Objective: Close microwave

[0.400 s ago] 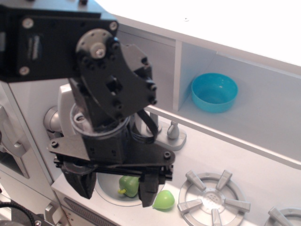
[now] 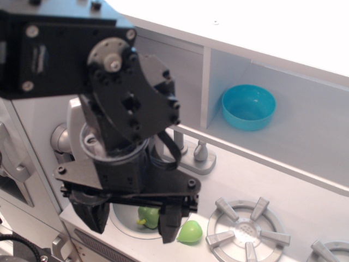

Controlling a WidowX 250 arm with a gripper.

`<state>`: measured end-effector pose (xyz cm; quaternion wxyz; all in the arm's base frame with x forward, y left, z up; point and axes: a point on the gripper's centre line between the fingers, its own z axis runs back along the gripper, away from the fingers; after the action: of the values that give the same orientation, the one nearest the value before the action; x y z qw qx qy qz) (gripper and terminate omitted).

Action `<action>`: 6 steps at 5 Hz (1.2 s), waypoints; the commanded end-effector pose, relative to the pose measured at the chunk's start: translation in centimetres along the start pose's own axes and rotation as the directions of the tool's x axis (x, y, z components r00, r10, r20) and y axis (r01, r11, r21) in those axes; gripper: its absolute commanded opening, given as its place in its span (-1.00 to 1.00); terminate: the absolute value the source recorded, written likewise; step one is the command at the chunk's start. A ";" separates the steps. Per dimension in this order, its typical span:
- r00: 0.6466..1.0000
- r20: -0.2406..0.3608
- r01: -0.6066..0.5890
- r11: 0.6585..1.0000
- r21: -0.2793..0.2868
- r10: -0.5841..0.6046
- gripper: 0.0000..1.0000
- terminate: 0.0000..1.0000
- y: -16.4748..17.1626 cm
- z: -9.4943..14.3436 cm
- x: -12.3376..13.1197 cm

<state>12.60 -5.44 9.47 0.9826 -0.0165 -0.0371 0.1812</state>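
My gripper [image 2: 130,218] hangs from the black arm [image 2: 125,103] that fills the left and middle of the view. Its two black fingers [image 2: 90,215] stand wide apart and hold nothing. It hovers over the sink [image 2: 122,228] of the toy kitchen. Of the microwave I see only a plain grey surface [image 2: 182,76] behind the arm, left of the shelf compartment. A white edge and a grey handle partly show left of the arm, but much of the rest is hidden by the arm, so I cannot tell how the door stands.
A blue bowl [image 2: 248,106] sits in the shelf compartment at right. Two green toy vegetables [image 2: 191,232] lie at the sink. A grey faucet [image 2: 200,153] stands behind it, a stove burner [image 2: 245,232] to the right. A grey curved handle [image 2: 13,161] is on the left panel.
The arm and gripper have shifted slightly to the left and down. The fingers stay apart. Nothing else has moved.
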 end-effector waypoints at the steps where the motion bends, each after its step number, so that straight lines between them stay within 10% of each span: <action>1: 1.000 0.016 -0.013 0.995 -0.103 0.014 1.00 -1.00 5.1 -0.4 2.8; 6: 0.950 0.100 -0.299 0.954 0.030 0.294 1.00 -1.00 12.7 -0.7 8.8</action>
<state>15.89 8.83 7.66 0.9476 0.0044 -0.0507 0.3154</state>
